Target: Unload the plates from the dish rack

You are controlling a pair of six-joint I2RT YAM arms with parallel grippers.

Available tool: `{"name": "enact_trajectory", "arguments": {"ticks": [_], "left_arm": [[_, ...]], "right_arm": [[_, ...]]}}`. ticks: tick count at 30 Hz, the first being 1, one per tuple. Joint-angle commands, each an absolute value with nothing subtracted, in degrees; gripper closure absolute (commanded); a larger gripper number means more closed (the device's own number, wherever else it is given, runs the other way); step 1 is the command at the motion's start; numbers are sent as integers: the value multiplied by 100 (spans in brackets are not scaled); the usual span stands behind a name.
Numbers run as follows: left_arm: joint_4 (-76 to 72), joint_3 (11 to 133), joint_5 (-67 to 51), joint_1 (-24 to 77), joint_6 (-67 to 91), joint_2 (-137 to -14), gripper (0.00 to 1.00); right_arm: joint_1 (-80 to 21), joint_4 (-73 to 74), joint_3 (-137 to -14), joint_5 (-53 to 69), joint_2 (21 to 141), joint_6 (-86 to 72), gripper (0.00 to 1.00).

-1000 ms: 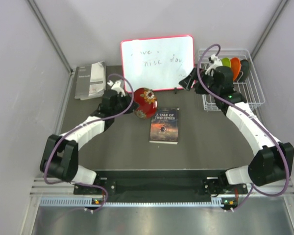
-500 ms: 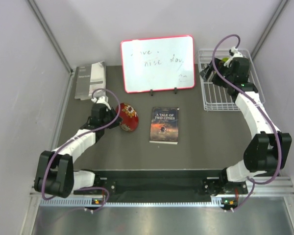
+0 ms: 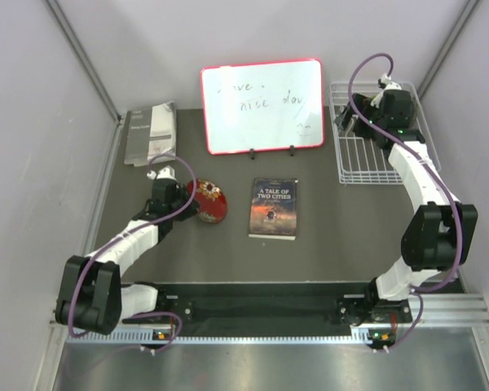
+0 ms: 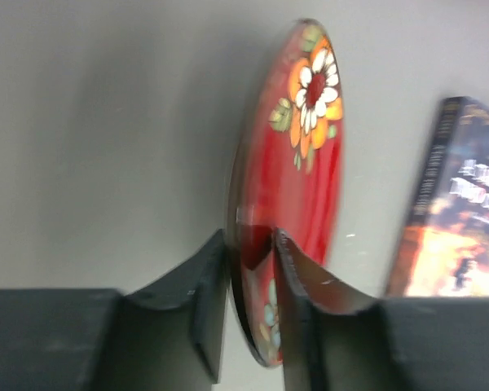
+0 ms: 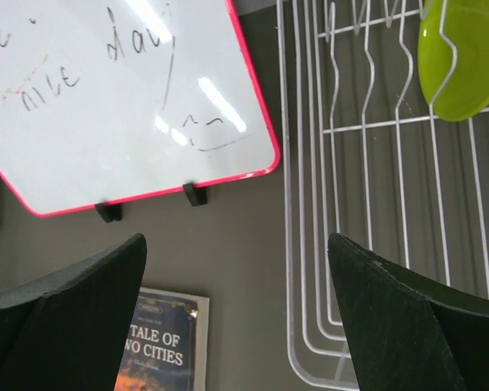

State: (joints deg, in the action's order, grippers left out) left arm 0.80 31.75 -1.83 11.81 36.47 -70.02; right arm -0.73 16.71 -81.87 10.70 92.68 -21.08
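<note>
My left gripper (image 3: 189,200) is shut on the rim of the dark red patterned plate (image 3: 211,202). It holds the plate on edge, low over the table, left of the book. In the left wrist view the fingers (image 4: 289,285) pinch the plate (image 4: 297,163) from both sides. My right gripper (image 3: 350,122) is open and empty above the back left part of the white wire dish rack (image 3: 367,171). In the right wrist view the lime green plate (image 5: 464,57) stands in the rack (image 5: 292,244) at the top right. The orange and teal plates are hidden.
A red-framed whiteboard (image 3: 261,106) stands at the back middle, just left of the rack. A book (image 3: 275,208) lies at the table's centre, right of the red plate. A grey booklet (image 3: 149,133) lies at the back left. Side walls close in both edges.
My left arm has drawn back and lowered the red plate leftward, near the table. My right arm has swung to the rack's back left, and it now covers the plates from above.
</note>
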Motion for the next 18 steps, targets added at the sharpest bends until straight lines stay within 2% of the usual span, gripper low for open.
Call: {"name": "enact_trajectory", "arguments": {"ticks": [1, 2, 4, 18], "left_arm": [[272, 3094, 193, 1160, 3586, -7031, 63], [281, 3085, 202, 1169, 3595, -7049, 57], [281, 3067, 246, 1160, 3595, -7084, 51], [378, 3138, 413, 1160, 3489, -7198, 39]], "right_arm": [[-44, 1766, -8534, 660, 9351, -1820, 7], [-44, 1784, -8552, 624, 9386, -1802, 7], [-44, 1810, -8596, 554, 9413, -1749, 7], [158, 1916, -8789, 26, 9676, -1459, 7]]}}
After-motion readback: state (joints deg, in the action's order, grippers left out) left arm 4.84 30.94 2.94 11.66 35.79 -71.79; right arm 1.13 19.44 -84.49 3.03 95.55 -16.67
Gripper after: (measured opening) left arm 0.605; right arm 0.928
